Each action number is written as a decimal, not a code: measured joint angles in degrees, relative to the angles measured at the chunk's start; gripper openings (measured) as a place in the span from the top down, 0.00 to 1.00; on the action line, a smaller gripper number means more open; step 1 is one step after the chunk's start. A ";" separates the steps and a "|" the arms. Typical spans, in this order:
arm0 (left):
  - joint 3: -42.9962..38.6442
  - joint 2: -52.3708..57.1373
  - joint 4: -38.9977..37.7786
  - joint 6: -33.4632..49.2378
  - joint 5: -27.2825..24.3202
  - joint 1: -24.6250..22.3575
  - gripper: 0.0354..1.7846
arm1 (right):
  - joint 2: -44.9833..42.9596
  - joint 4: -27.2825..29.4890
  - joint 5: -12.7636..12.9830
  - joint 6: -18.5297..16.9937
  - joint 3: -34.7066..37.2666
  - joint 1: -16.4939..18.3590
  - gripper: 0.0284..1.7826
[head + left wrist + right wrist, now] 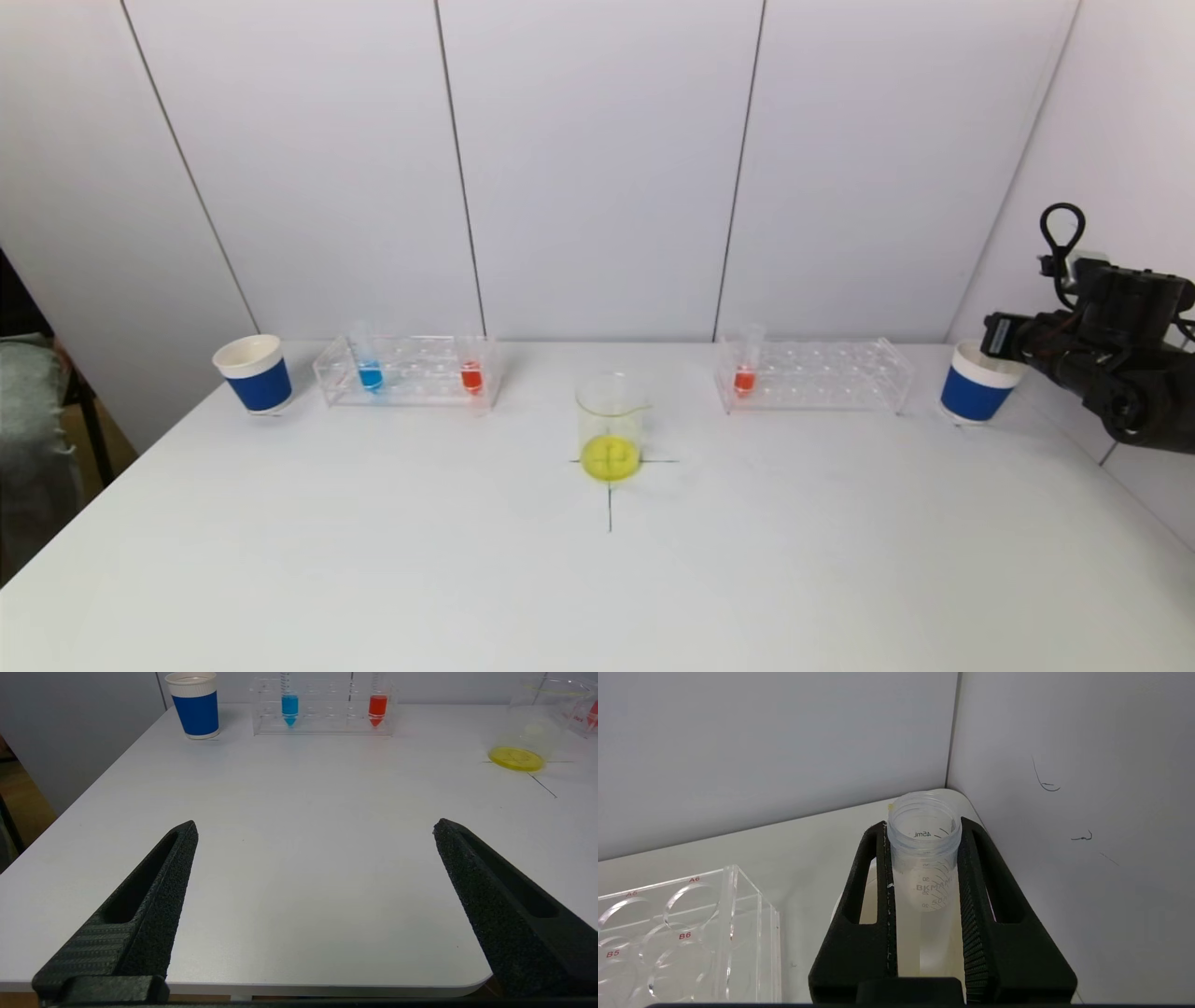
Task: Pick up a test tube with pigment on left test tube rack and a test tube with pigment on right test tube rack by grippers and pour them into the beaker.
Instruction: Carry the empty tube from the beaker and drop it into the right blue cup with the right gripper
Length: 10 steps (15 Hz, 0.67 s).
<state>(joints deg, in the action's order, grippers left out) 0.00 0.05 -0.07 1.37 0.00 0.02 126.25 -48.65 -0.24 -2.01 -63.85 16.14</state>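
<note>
The glass beaker (611,425) (537,723) stands mid-table with yellow liquid in its bottom. In the left test tube rack (411,373) (327,709) stand a blue-pigment tube (370,369) (289,704) and a red-pigment tube (471,371) (377,705). One red-pigment tube (745,373) stands in the right test tube rack (822,373) (682,933). My right gripper (1001,334) (922,828) hovers over the right paper cup, shut on an empty clear test tube (924,868). My left gripper (315,825) is open and empty over the table's near left edge, out of the head view.
Blue-and-white paper cups stand at each end: the left cup (254,373) (196,704) beside the left rack, the right cup (976,385) (868,896) under my right gripper. A wall corner is close behind the right arm. A black cross marks the white table (373,560) under the beaker.
</note>
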 joint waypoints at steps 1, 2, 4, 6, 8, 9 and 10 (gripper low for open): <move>0.00 0.00 0.00 0.00 -0.02 -0.02 0.01 | -0.01 0.00 0.00 0.00 0.02 -0.02 0.76; 0.00 0.00 0.00 0.01 0.00 -0.02 0.01 | -0.04 0.00 0.00 0.00 0.02 0.00 0.76; 0.00 0.00 0.00 0.01 0.00 0.00 0.01 | -0.06 -0.05 0.02 0.00 0.16 -0.02 0.76; 0.00 0.00 0.00 0.01 0.00 0.00 0.01 | -0.04 -0.10 -0.02 -0.07 0.27 -0.05 0.76; 0.00 0.00 0.00 0.00 0.00 0.00 0.01 | -0.09 -0.10 -0.06 -0.16 0.32 -0.05 0.75; 0.00 0.00 0.00 0.01 0.00 0.00 0.01 | -0.12 -0.07 -0.06 -0.18 0.32 -0.05 0.73; 0.00 0.00 0.00 0.01 -0.02 0.00 0.01 | -0.15 -0.05 -0.06 -0.18 0.32 -0.05 0.70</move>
<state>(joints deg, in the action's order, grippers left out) 0.00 0.05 -0.07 1.38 -0.02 0.02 126.10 -48.70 -0.30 -2.19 -63.54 16.09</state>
